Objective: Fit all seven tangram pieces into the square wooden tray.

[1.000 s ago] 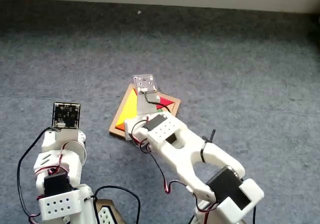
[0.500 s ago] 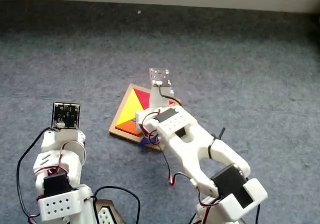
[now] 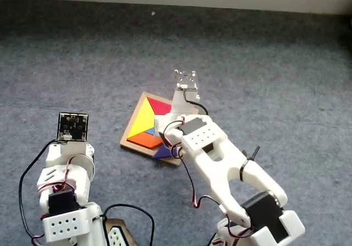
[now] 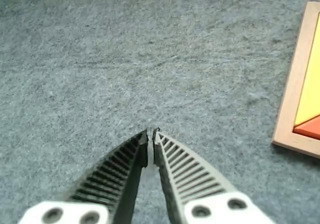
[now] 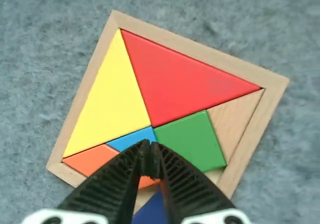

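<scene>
The right gripper (image 5: 150, 148) holds its fingers (image 5: 125, 171) pressed together above the light blue piece (image 5: 132, 140) in the square wooden tray (image 5: 272, 101), beside the green square (image 5: 192, 139). Its arm has swung off the tray's middle, uncovering the large yellow triangle (image 5: 112, 101) and the large red triangle (image 5: 175, 78). The left gripper (image 4: 151, 134), unmoved with its fingers together too, hangs over the grey carpeted surface (image 4: 100, 58).

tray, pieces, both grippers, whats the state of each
tray, part filled
yellow triangle, seated
red triangle, seated
green square, seated
orange piece, seated
light blue piece, seated
dark blue piece, overlapping tray edge, unseated
left gripper, shut
right gripper, shut
</scene>
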`<state>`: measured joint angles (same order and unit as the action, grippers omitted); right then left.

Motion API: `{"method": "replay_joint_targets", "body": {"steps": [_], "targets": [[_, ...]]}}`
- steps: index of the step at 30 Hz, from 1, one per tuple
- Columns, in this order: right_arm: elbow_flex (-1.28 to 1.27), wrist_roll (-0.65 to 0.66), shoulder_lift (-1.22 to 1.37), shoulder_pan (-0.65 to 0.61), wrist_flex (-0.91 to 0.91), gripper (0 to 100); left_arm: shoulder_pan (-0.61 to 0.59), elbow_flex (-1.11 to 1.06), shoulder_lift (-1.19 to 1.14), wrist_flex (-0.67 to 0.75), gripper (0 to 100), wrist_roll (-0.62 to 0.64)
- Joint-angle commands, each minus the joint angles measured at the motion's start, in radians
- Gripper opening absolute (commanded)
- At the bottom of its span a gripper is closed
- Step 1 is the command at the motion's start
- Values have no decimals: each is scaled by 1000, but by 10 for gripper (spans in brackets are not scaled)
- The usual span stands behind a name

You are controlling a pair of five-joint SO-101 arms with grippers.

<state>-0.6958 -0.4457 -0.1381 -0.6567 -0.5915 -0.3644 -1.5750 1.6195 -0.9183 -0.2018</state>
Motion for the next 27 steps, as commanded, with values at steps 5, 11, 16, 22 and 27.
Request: {"method": "replay_joint_targets", "body": {"steps": [5,11,16,22,27], "targets": [[-44,106,-50,38,-45,4,-5,22,15,5,52,0],[-44,100,-64,71,-48,4,-5,21,15,5,52,0],[-51,100,-242,73,-48,4,-5,21,15,5,52,0],[-177,100,-492,-62,-151,4,-5,21,15,5,52,0],[-274,100,-487,-159,-150,4,-5,19,15,5,52,0]]}}
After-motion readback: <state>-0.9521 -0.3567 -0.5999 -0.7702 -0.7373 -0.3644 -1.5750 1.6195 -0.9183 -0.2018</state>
